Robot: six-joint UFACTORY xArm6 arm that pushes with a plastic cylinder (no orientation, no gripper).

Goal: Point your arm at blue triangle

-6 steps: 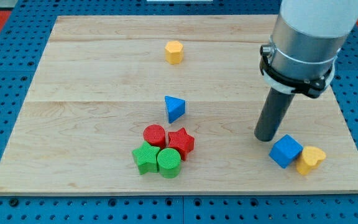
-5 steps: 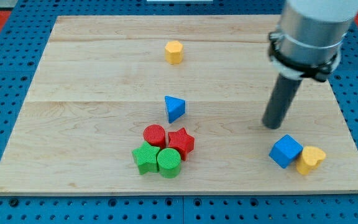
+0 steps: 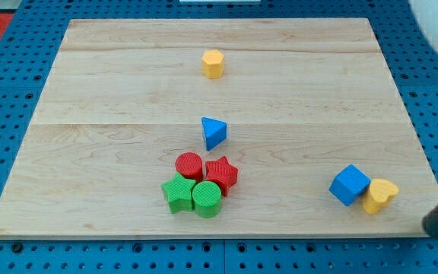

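Dark rod: only its lower end, my tip (image 3: 436, 228), shows at the view's bottom right, over the board's near right corner, touching nothing.
Nearest blocks: yellow heart (image 3: 380, 195) and blue cube (image 3: 349, 184), just up-left of my tip.
Blue triangle (image 3: 213, 132): mid-board, well away, up and left of my tip.
Way to go: left, past the cube.
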